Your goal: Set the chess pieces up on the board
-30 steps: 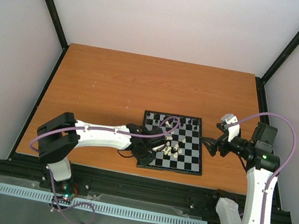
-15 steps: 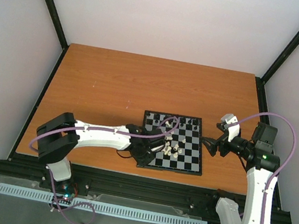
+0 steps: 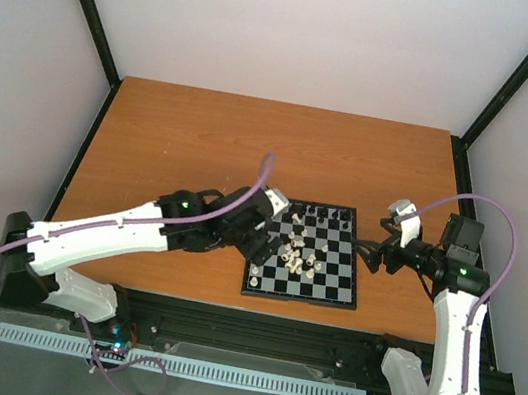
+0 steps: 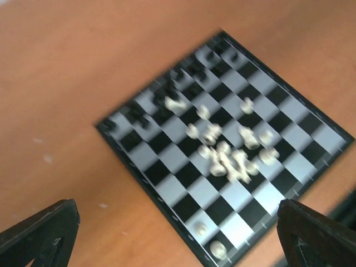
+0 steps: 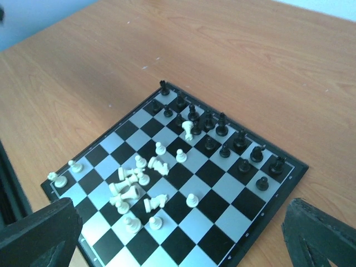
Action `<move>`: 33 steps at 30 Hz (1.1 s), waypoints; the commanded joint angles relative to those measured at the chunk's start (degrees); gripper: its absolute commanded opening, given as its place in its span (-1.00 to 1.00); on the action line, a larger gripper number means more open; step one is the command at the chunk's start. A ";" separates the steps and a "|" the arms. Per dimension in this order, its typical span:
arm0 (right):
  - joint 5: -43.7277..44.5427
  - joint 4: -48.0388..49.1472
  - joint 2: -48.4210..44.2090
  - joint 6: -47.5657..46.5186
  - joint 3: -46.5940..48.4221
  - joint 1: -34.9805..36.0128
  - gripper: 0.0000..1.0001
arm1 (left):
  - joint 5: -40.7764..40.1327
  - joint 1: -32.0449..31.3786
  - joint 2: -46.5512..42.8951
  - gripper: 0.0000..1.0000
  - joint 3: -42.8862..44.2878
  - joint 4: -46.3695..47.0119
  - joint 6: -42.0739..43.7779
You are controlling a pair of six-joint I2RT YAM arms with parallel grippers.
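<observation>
The board point(image 3: 330, 288) lies near the table's front edge. Black chess pieces point(image 3: 319, 213) stand along its far rows. Cream-white chess pieces point(image 3: 300, 257) lie in a jumble at mid-board, some tipped over. Two white pieces point(image 5: 58, 179) stand at the near-left corner, also seen as white pieces point(image 4: 218, 249) in the blurred left wrist view. My left gripper point(image 3: 263, 238) hovers over the board's left edge, open and holding nothing; its fingers point(image 4: 41, 233) stand wide apart. My right gripper point(image 3: 368, 255) waits open just off the right edge, with fingers point(image 5: 320, 233) framing the board point(image 5: 278, 183).
Orange-brown tabletop point(image 3: 201, 147) surrounds the board, with black frame rails point(image 3: 224, 318) along the front and sides. A purple cable point(image 3: 257, 181) loops above the left arm.
My left gripper has opened and lifted away from the board's near-left corner toward the far side; the left arm has swung up and stretched out. The right arm has hardly moved.
</observation>
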 commanded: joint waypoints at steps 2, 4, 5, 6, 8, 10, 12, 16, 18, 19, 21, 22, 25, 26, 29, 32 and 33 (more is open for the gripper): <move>-1.21 -5.25 6.81 -5.36 8.58 0.59 1.00 | -18.82 0.97 6.23 0.99 9.75 -6.49 -1.31; -0.31 -6.70 10.69 -7.73 11.79 0.69 0.96 | -22.23 1.03 9.73 0.99 13.11 -9.06 -0.45; 0.17 -6.90 12.40 -8.99 12.92 0.91 0.88 | -24.12 1.16 9.81 0.99 12.67 -7.23 -0.11; 1.10 -7.01 13.90 -9.75 13.84 1.55 0.80 | -24.25 1.64 8.71 1.00 10.88 -3.54 1.53; 5.17 -8.05 17.38 -11.20 16.19 4.86 0.54 | -18.58 4.29 4.77 0.99 6.52 4.33 4.64; 10.31 -9.87 21.61 -12.08 18.54 9.53 0.34 | -12.92 8.83 1.50 0.99 5.25 6.44 2.92; 14.38 -10.96 26.06 -11.81 20.32 13.76 0.23 | -10.49 12.03 0.28 1.00 7.42 4.51 0.39; 20.48 -8.24 32.68 -8.78 21.34 21.15 0.09 | -9.47 14.63 -3.05 0.99 9.31 6.56 0.22; 23.44 -6.44 36.07 -7.15 21.76 24.94 0.00 | -11.30 15.67 -4.39 0.99 9.09 8.38 0.90; 24.71 -5.71 37.67 -6.45 21.99 26.23 -0.04 | -10.05 16.97 -4.82 0.99 8.79 8.67 0.50; 28.03 -4.13 40.79 -4.77 22.27 29.05 -0.09 | -5.03 20.00 -5.28 0.99 7.26 9.34 -0.90; 29.20 -3.52 42.04 -4.03 22.41 30.02 -0.09 | -3.95 20.89 -5.77 0.99 5.48 10.77 -1.26; 31.37 -2.60 45.07 -1.53 23.46 31.94 -0.14 | -5.00 22.36 -8.30 0.99 -3.61 20.10 -0.99; 31.86 -2.43 45.95 -0.90 24.11 32.26 -0.15 | -2.41 22.61 -9.41 1.00 -5.86 22.89 0.88; 32.54 -2.29 48.78 0.18 25.93 33.27 -0.20 | 4.29 22.73 -11.98 1.00 -7.59 24.44 4.52; 33.88 -2.28 50.63 0.73 27.15 34.79 -0.23 | -1.11 22.79 -13.36 0.99 -8.41 24.54 6.64; 33.86 -2.28 51.11 0.97 27.38 35.22 -0.23 | -1.11 22.81 -13.77 0.99 -8.87 24.88 7.79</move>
